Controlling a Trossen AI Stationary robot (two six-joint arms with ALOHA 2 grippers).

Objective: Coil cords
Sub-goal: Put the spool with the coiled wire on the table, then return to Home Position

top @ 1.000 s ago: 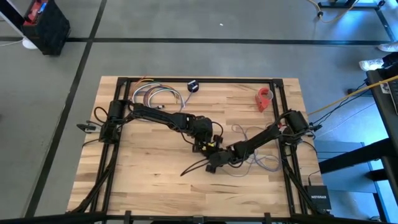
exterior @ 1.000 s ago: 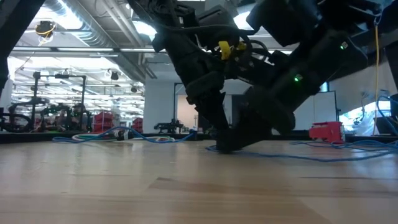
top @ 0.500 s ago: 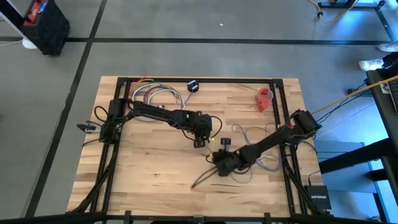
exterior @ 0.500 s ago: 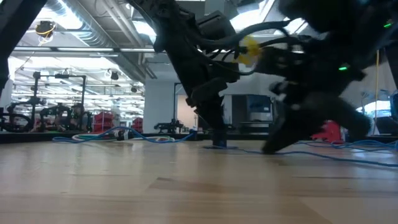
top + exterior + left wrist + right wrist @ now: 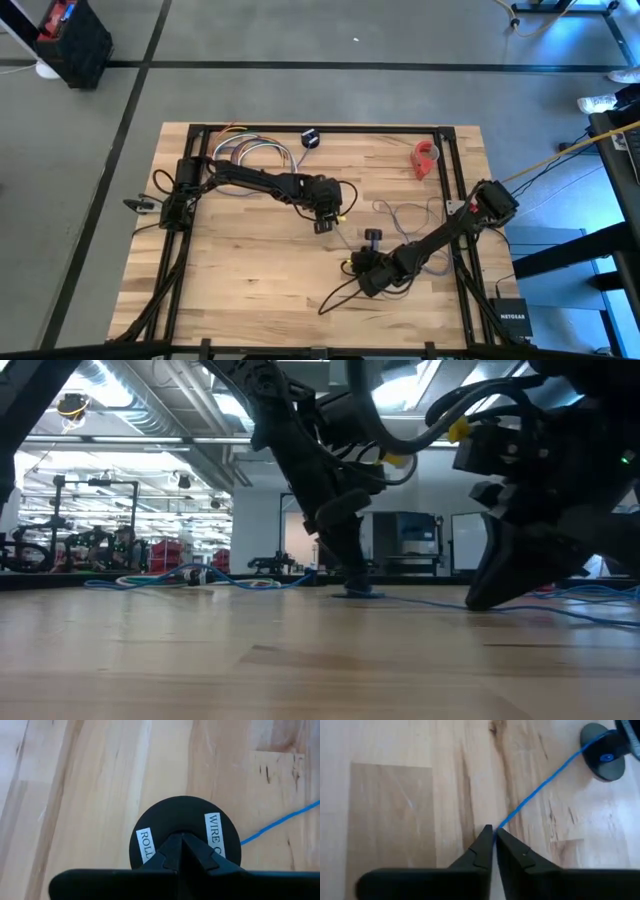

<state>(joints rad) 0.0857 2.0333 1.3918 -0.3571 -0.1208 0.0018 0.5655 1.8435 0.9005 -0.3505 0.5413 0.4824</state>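
left hand (image 5: 181, 840): closed, tips pressed on the black disc (image 5: 185, 832) mid-bench (image 5: 250, 270) | right hand (image 5: 493, 836): pinching the thin blue cord (image 5: 540, 787) near the bench's front right | cord: runs along the wood from my right hand to the disc

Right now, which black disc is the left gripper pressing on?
The labelled disc mid-table, blue cord attached, under the shut left gripper; the other disc sits alone at the far edge.
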